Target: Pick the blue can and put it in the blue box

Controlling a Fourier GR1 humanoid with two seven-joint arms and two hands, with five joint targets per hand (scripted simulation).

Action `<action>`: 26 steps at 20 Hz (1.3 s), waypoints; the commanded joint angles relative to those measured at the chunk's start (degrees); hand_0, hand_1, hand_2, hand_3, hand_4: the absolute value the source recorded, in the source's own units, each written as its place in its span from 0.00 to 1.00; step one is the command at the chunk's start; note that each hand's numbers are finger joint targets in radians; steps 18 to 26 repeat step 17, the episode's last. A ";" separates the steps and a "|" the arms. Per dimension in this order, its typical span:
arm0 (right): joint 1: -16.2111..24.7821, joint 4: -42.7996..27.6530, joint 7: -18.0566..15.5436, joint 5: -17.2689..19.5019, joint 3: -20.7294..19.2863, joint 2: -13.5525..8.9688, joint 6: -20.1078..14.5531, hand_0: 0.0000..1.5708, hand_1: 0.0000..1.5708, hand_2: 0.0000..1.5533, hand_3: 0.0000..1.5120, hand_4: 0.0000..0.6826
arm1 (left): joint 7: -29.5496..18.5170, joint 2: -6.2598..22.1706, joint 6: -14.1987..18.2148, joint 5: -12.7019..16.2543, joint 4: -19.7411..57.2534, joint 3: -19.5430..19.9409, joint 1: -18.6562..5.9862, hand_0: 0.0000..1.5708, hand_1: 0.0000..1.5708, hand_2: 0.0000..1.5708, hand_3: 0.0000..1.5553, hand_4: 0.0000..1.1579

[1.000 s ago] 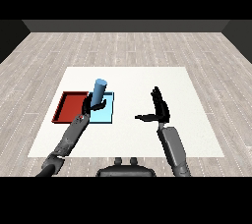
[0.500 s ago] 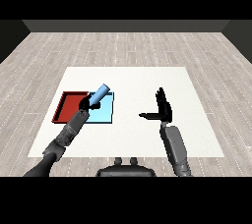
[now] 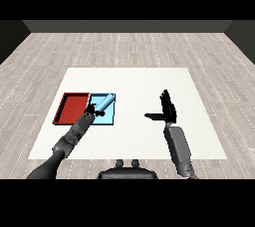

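Blue can (image 3: 103, 104): a plain light-blue cylinder, no label or marking to make out, paler along its upper side. Lying strongly tilted, nearly on its side, upper end toward the far right, lower end toward the near left. Placed over the blue tray (image 3: 110, 117), within that tray's outline; whether resting on the tray floor or held just above it cannot be told. Nearly the same shade as the tray beneath, so the edges blend somewhat.

Left hand (image 3: 92, 111) at the can's lower end, black fingers curled round it, grasping the can. Grey left forearm (image 3: 69, 139) running in from the lower left corner, crossing the near edge of the tray.

Red tray (image 3: 70, 108) just beside the blue tray, on its left, the two touching along one side. Both flat and shallow, with low rims, on the left half of the white table (image 3: 134, 81).

Right hand (image 3: 168, 108) well apart from the trays, over the right half of the table, grasping nothing. Fingers straight and pointing away from the robot, thumb stuck out sideways to the left. Grey right forearm (image 3: 178, 149) coming up from the lower right.

Grey plank floor (image 3: 124, 49) round the table.
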 commanded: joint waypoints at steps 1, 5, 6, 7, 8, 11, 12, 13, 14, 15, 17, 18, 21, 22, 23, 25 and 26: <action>0.92 -0.38 -0.12 -1.02 -0.93 -0.64 0.87 0.00 0.00 0.00 0.00 0.00 | -0.21 -1.00 -13.92 0.43 3.22 0.00 -0.23 0.68 0.68 0.65 0.40 0.72; 0.42 -0.15 -0.01 -1.43 -1.97 -1.70 1.54 0.00 0.00 0.00 0.00 0.00 | 0.63 -2.78 -5.81 -1.30 6.36 0.20 -2.18 0.00 0.00 0.00 0.00 0.00; -0.29 2.04 -2.49 -1.84 -2.84 -1.01 1.48 0.00 0.00 0.00 0.00 0.00 | 1.37 -2.38 1.60 0.74 4.79 2.21 -1.96 0.00 0.00 0.00 0.00 0.00; -0.18 -0.24 -0.52 -0.37 -1.03 -0.25 -0.08 0.00 0.00 0.00 0.00 0.00 | -0.92 -0.24 3.52 1.49 4.31 3.19 -0.31 0.00 0.00 0.00 0.00 0.00; 0.31 2.23 -1.65 0.23 -0.63 0.05 0.26 0.00 0.00 0.00 0.00 0.00 | -2.61 -1.10 7.51 3.66 2.85 5.44 1.13 0.00 0.00 0.00 0.00 0.00; -0.01 0.23 -1.69 1.09 -0.52 -0.68 -0.33 0.00 0.00 0.00 0.00 0.00 | -9.05 1.11 18.82 4.11 -2.19 6.78 -0.84 0.00 0.00 0.00 0.00 0.00; -0.82 1.04 -1.59 0.24 -1.10 -1.06 0.59 0.00 0.00 0.00 0.00 0.00 | -13.45 0.82 21.98 5.26 -4.74 8.17 1.10 0.00 0.00 0.00 0.00 0.00; 1.61 -0.45 -2.04 1.73 0.57 -0.62 0.15 0.00 0.00 0.00 0.00 0.00 | -15.98 1.04 23.39 5.94 -6.39 9.20 0.99 0.00 0.00 0.00 0.00 0.00; 1.17 0.28 -2.13 2.59 0.59 -0.88 -0.48 0.00 0.00 0.00 0.00 0.00 | -20.40 -0.05 24.98 7.12 -10.33 10.51 0.42 0.00 0.00 0.00 0.00 0.00; 0.40 -0.61 -2.51 1.35 0.13 -0.52 0.12 0.00 0.00 0.00 0.00 0.00 | -26.82 0.71 20.88 9.47 -14.73 12.61 1.51 0.00 0.00 0.00 0.00 0.00; 1.05 0.56 -2.71 2.54 0.84 -3.04 2.40 0.00 0.00 0.00 0.00 0.00 | -32.93 -1.11 20.71 11.04 -19.25 14.19 2.43 0.00 0.00 0.00 0.00 0.00; 1.05 0.56 -2.71 2.54 0.84 -3.04 2.40 0.00 0.00 0.00 0.00 0.00 | -32.93 -1.11 20.71 11.04 -19.25 14.19 2.43 0.00 0.00 0.00 0.00 0.00; 1.05 0.56 -2.71 2.54 0.84 -3.04 2.40 0.00 0.00 0.00 0.00 0.00 | -32.93 -1.11 20.71 11.04 -19.25 14.19 2.43 0.00 0.00 0.00 0.00 0.00; 1.05 0.56 -2.71 2.54 0.84 -3.04 2.40 0.00 0.00 0.00 0.00 0.00 | -32.93 -1.11 20.71 11.04 -19.25 14.19 2.43 0.00 0.00 0.00 0.00 0.00; 1.05 0.56 -2.71 2.54 0.84 -3.04 2.40 0.00 0.00 0.00 0.00 0.00 | -32.93 -1.11 20.71 11.04 -19.25 14.19 2.43 0.00 0.00 0.00 0.00 0.00; 1.05 0.56 -2.71 2.54 0.84 -3.04 2.40 0.00 0.00 0.00 0.00 0.00 | -32.93 -1.11 20.71 11.04 -19.25 14.19 2.43 0.00 0.00 0.00 0.00 0.00; 1.05 0.56 -2.71 2.54 0.84 -3.04 2.40 0.00 0.00 0.00 0.00 0.00 | -32.93 -1.11 20.71 11.04 -19.25 14.19 2.43 0.00 0.00 0.00 0.00 0.00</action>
